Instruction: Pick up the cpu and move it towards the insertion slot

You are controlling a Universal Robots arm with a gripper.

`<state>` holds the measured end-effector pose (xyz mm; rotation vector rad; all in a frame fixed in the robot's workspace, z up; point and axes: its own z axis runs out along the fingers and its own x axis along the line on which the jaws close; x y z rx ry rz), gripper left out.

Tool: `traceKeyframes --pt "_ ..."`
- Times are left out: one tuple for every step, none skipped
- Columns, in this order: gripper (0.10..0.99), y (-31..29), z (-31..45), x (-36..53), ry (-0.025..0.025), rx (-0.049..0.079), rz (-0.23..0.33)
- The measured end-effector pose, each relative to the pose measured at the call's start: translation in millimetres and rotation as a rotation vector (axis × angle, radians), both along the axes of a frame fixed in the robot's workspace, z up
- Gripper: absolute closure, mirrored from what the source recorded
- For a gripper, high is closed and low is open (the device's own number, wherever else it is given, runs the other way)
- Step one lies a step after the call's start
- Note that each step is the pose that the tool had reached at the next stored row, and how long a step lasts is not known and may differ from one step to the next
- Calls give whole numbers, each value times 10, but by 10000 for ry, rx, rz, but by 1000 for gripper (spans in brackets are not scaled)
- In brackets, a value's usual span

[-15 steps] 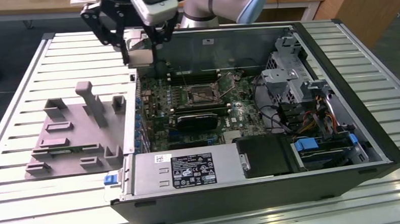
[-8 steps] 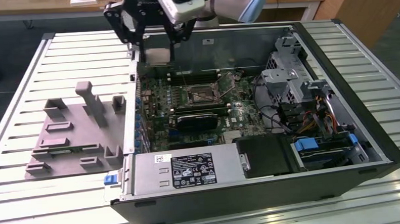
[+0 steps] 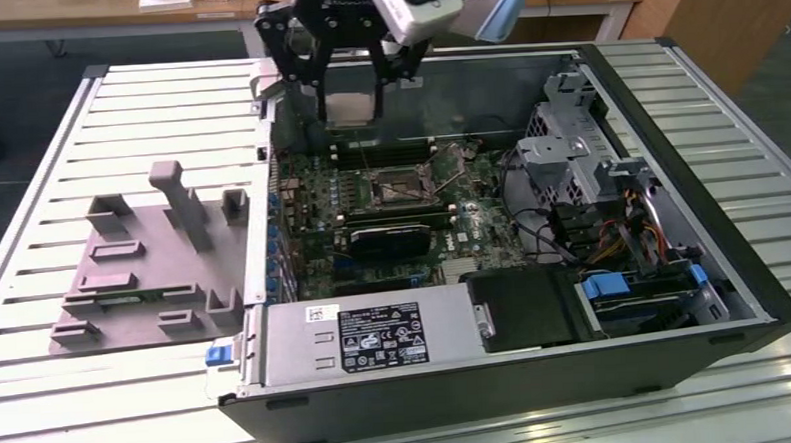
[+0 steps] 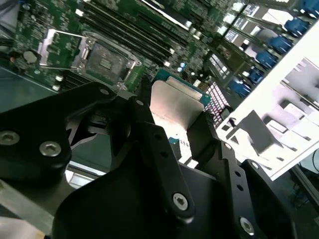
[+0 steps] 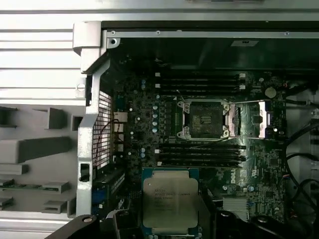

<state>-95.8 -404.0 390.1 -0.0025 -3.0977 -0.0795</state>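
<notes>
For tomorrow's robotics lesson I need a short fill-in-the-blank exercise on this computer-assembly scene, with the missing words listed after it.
1. The gripper is shut on the ____.
2. The insertion slot lies on the green ____ inside the open computer case.
3. The cpu is held above the board, not yet in the ____.
4. The grey fixture block stands ____ the case.

Missing words: cpu; motherboard; insertion slot; outside

silver cpu (image 5: 170, 203), seemingly green-edged, black gripper (image 3: 350, 95)
</notes>
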Motion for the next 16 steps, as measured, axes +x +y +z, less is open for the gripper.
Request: traceKeyframes --pt "549 0 0 40 11 0 -1" --pt "549 0 0 84 22 0 -1" --pt "549 0 0 123 31 0 0" --pt "549 0 0 160 41 0 0" --pt "549 0 0 197 50 -1 -1" --pt "549 0 0 232 58 -1 0" --pt "549 0 0 265 64 -1 1" --pt "549 1 0 296 71 -1 -1" --pt "549 1 0 325 76 0 -1" --pt "549 1 0 356 82 -1 0" --pt "549 1 0 386 86 -1 0" --pt "549 1 0 419 92 -1 0" --pt "549 1 1 450 98 -1 -1" --pt "549 1 0 480 102 -1 -1" --pt "549 1 0 509 107 -1 0" --pt "549 0 1 533 111 -2 0"
